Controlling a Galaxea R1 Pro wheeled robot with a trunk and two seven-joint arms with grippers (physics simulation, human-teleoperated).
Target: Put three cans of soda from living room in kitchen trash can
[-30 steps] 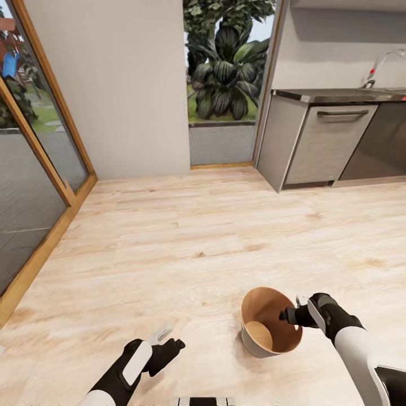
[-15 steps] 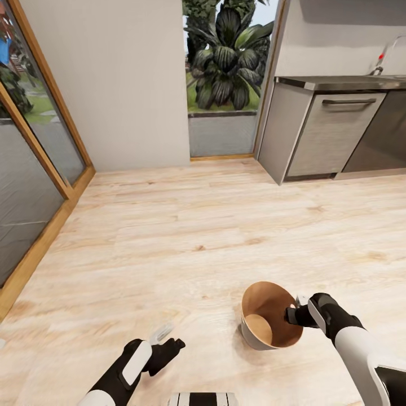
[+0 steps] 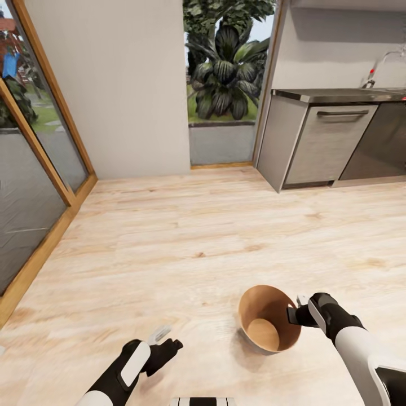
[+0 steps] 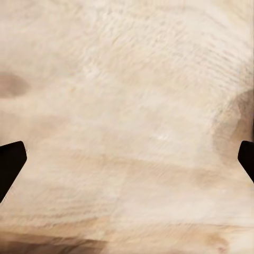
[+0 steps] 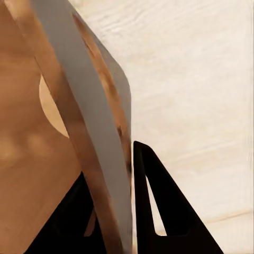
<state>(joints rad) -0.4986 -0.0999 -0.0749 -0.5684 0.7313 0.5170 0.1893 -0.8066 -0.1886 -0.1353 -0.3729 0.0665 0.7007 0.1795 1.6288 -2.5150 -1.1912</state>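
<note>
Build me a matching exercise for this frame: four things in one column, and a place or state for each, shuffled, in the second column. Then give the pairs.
Column one:
1. trash can
2. left claw
3. right claw
4. sink tap

Column two:
A. open over bare wooden floor, holding nothing
B. above the steel counter at the far right
C. no cans inside, tan-brown within, tilted, held by its rim
D. shut on the bin's rim, one finger inside the wall and one outside

Pairs: 1-C, 2-A, 3-D, 4-B
</note>
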